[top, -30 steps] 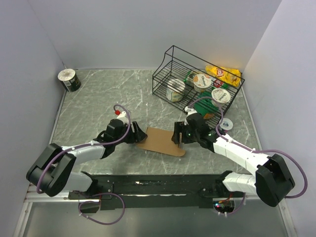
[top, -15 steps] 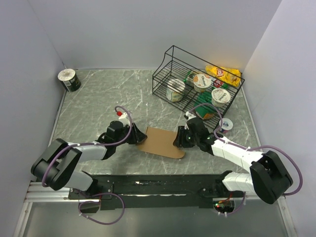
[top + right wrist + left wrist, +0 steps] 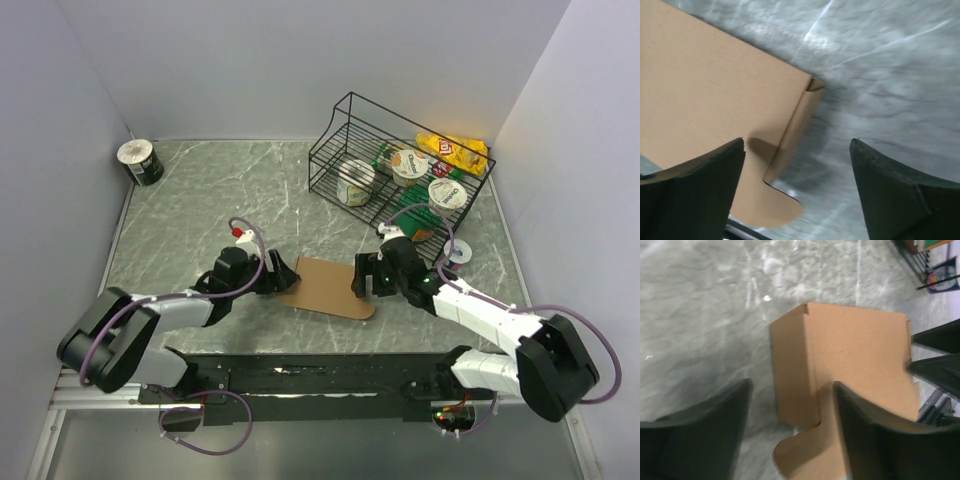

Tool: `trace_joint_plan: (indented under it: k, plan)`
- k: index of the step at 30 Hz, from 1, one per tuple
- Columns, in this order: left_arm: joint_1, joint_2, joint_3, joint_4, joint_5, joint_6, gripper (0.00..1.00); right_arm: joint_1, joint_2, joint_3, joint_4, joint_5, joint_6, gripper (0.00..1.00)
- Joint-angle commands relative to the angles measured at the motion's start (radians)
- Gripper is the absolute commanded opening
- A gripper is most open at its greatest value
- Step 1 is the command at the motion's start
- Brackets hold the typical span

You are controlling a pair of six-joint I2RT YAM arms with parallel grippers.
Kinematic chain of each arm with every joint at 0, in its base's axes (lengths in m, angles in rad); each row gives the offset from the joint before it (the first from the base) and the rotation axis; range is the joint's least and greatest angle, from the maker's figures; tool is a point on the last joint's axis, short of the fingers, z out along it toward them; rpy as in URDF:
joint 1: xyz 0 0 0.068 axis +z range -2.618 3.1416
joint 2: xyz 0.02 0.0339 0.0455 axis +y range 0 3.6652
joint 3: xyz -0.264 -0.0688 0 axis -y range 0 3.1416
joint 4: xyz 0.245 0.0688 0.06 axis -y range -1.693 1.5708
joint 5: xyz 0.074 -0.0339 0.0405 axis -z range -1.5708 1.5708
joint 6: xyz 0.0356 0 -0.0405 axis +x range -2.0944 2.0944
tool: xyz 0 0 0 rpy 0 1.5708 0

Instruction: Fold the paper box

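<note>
- paper box (image 3: 325,287) lies low on the table (image 3: 200,210), near-centre, between the two arms. Plain brown, with a rounded tab sticking out at its 5 o'clock corner.
- left gripper (image 3: 283,278) sits at the box's 9 o'clock edge, low over the table. Claw is wide and grips nothing.
- Left wrist view: one finger (image 3: 700,435) is over bare marble, the other (image 3: 875,430) over the cardboard top. The box's folded side wall lies in the gap between them. Can't tell whether either finger touches it.
- right gripper (image 3: 358,281) is at the box's 3 o'clock edge. Claw is also wide, nothing clamped.
- Right wrist view: one finger (image 3: 690,190) is over cardboard, the other (image 3: 905,195) over table, with the box's edge and corner between them.
- black wire basket (image 3: 330,130) is at 1 o'clock from the box, well apart, holding cups and snack bags.
- small round tub stands on the table just beside the basket's near corner.
- dark cylinder (image 3: 140,162) stands at 10 o'clock in the far corner.
</note>
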Motion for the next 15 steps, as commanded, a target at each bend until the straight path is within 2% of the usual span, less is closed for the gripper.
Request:
trace_joint_plan:
  k: [1, 2, 3, 8, 10, 15]
  plan:
    - [0.003, -0.112, 0.064, -0.141, -0.089, 0.063, 0.94, 0.003, -0.116, 0.094, -0.052, 0.044, -0.228, 1.00]
    - [0.004, -0.139, 0.083, -0.160, -0.093, 0.072, 1.00, 0.006, -0.117, 0.106, -0.052, 0.028, -0.261, 1.00]
    - [0.012, -0.155, 0.089, -0.174, -0.098, 0.080, 0.96, 0.021, -0.115, 0.130, -0.053, 0.002, -0.290, 1.00]
    - [0.044, -0.229, 0.088, -0.224, -0.070, 0.115, 0.96, 0.117, -0.065, 0.193, -0.032, -0.064, -0.538, 1.00]
    - [0.064, -0.246, 0.060, -0.223, -0.058, 0.115, 0.96, 0.198, -0.026, 0.216, -0.036, -0.066, -0.644, 1.00]
    - [0.102, -0.295, -0.007, -0.183, 0.000, 0.121, 0.96, 0.309, 0.092, 0.284, -0.049, -0.047, -0.742, 1.00]
